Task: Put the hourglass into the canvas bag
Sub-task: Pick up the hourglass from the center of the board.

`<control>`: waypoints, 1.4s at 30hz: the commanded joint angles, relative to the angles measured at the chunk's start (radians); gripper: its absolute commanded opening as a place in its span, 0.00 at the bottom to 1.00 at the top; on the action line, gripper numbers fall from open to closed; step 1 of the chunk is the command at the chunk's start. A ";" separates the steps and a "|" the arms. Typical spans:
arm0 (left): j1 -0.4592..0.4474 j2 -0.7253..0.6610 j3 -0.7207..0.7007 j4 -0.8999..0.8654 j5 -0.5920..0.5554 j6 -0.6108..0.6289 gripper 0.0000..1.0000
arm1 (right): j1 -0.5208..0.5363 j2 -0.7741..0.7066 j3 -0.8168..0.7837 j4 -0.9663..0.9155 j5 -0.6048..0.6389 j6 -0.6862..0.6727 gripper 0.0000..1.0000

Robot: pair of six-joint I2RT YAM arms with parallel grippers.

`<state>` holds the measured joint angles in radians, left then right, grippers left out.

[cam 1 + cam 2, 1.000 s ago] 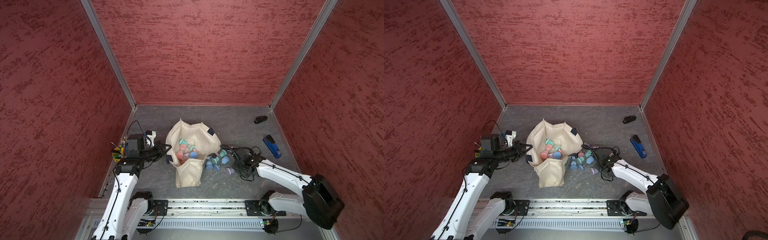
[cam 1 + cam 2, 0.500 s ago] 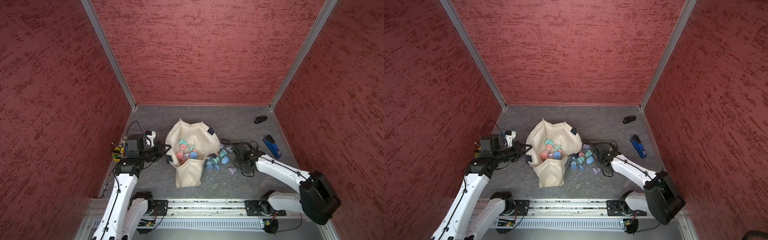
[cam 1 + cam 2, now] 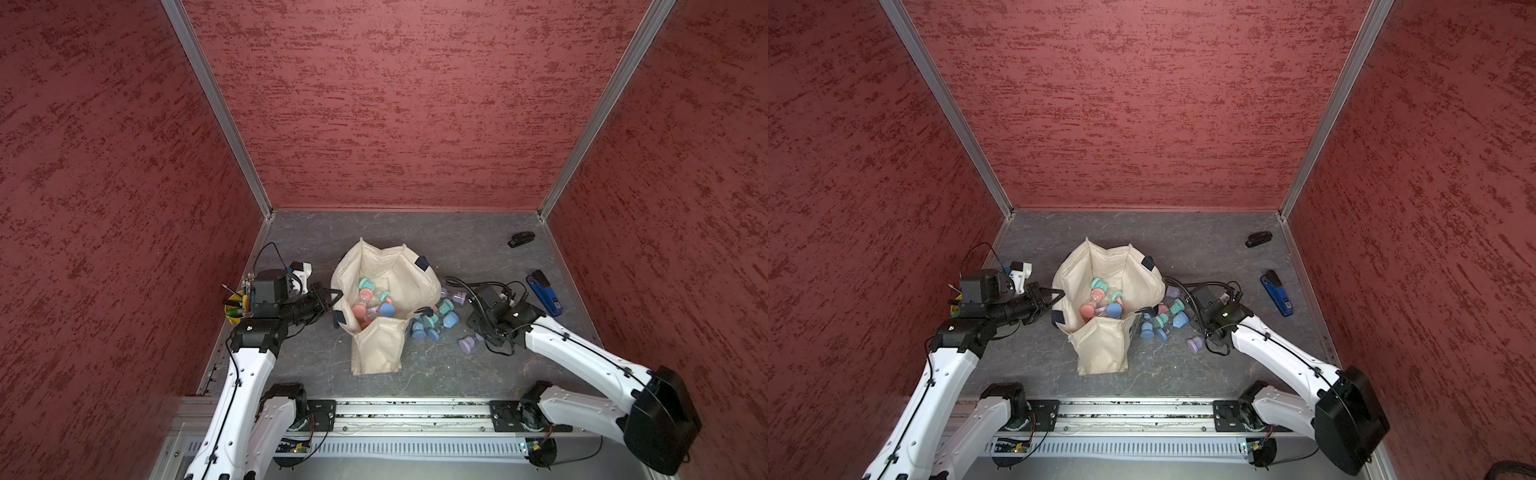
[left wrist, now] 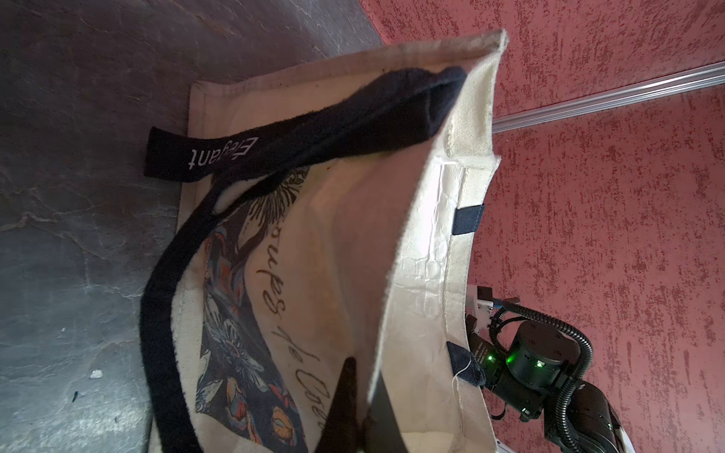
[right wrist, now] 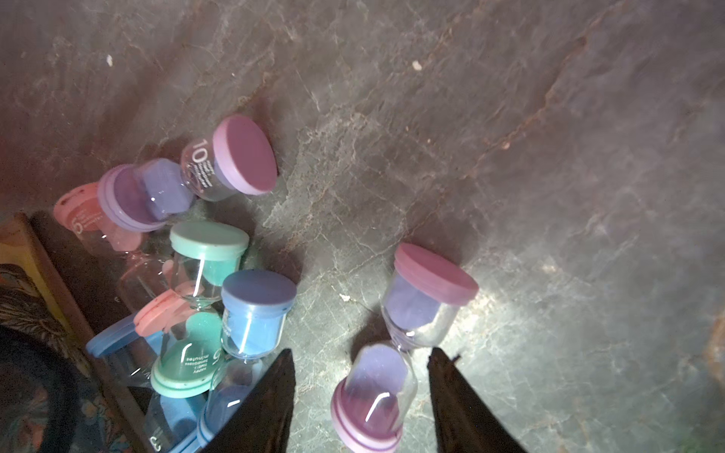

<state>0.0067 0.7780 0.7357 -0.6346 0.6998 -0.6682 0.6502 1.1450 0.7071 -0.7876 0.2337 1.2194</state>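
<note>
The large cream-white canvas bag (image 3: 376, 349) with navy strap tabs stands open-mouthed on the grey marbled surface (image 3: 457, 374). Inside it lie several clear glass hourglasses (image 3: 370, 301), their caps teal, pink and blue. Your left hand (image 4: 363, 372) is closed tight on the bag's rim, with cloth between its fingers.

Outside the bag, just beside its wall, a loose heap of hourglasses (image 3: 436, 322) with teal, blue, pink and lilac caps rests on the surface. Apart from that heap lies the purple-capped hourglass (image 5: 376, 392). It is on its side, made of clear glass, with lilac sand in both bulbs. Your right hand (image 5: 361, 350) is parted around it, one finger on either flank, gripping nothing.

At the left wall, a yellow cup (image 3: 232, 318) holds thin sticks.
</note>
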 commanded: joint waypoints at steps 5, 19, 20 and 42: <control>0.009 -0.015 -0.012 0.014 0.013 0.001 0.00 | 0.061 0.011 -0.118 0.079 -0.038 0.123 0.57; 0.009 -0.025 -0.019 0.010 0.015 0.004 0.00 | 0.062 0.087 -0.159 0.192 -0.123 0.101 0.54; 0.009 -0.024 -0.018 0.010 0.015 0.004 0.00 | 0.063 0.082 -0.161 0.187 -0.121 0.101 0.53; 0.015 -0.009 0.005 0.015 0.018 -0.002 0.00 | 0.058 -0.082 0.254 -0.127 0.243 0.027 0.10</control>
<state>0.0132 0.7670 0.7235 -0.6308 0.7021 -0.6689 0.7063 1.0801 0.8467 -0.8490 0.3202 1.2873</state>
